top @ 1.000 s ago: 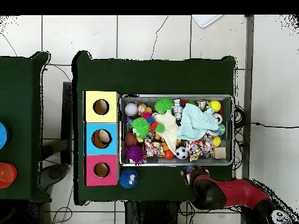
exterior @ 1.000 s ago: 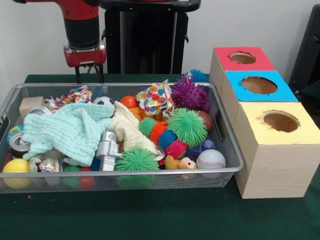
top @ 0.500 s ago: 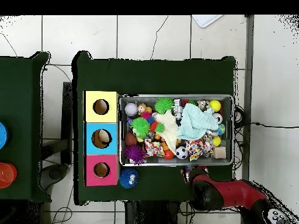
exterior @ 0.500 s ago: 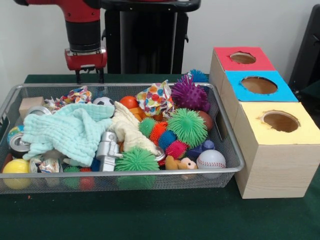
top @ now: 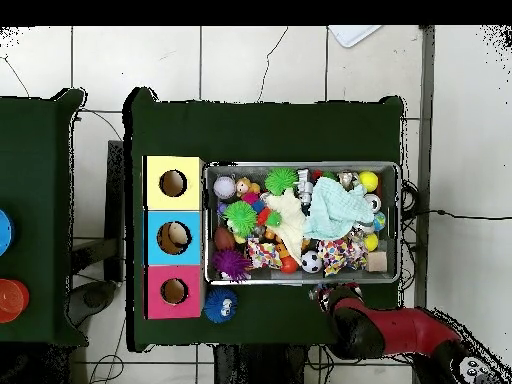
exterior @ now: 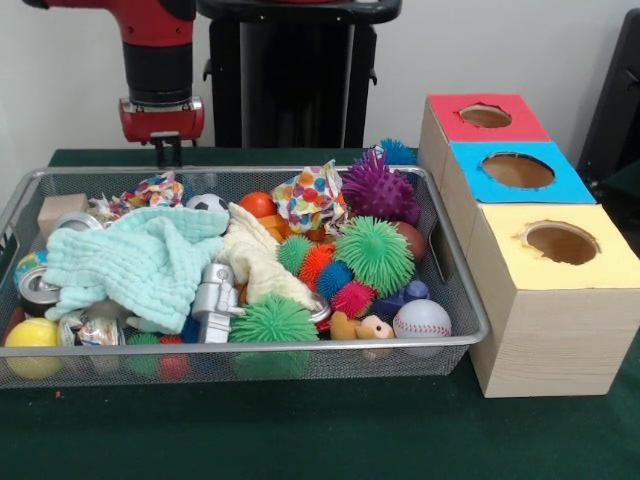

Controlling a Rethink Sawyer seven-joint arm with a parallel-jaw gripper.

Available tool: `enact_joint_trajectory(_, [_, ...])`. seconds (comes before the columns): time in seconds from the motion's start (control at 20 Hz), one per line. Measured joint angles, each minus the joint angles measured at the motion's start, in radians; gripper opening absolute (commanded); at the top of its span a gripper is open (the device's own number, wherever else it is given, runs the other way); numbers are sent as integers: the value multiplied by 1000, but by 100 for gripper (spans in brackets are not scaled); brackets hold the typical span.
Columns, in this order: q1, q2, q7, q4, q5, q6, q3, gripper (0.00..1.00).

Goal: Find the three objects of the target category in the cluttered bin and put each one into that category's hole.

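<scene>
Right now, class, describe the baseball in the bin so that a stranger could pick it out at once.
Start at the wire mesh bin and go to the corner nearest the yellow-topped box. The baseball lies there against the mesh, beside a small tan plush toy. It is the only smooth white ball with red stitching; the balls behind it are spiky and brightly coloured.

Lighting: we record even, diffuse indoor light in both views, no single source traceable. Shadows: soft and faint beneath the wire basket [exterior: 455,300] and beside the wooden boxes [exterior: 540,340] on the green table [exterior: 300,430]. Glare: we note mild sheen on the floor tiles [top: 240,60] in the overhead view. Focus: front view slightly soft; overhead view coarser, small toys indistinct.
</scene>
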Motion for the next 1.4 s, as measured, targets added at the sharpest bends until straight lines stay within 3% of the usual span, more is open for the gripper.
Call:
enact_joint_trajectory(0.55, [65,-20,0,-2,3,3,-47,0])
enact_joint_trajectory(0.75, [88,-69,0,38,22,23,-54,0])
enact_joint_trajectory(0.95, [143,-190,0,145,82,97,-68,0])
enact_joint_trajectory(1.4, [242,-365,0,300,184,234,-88,0])
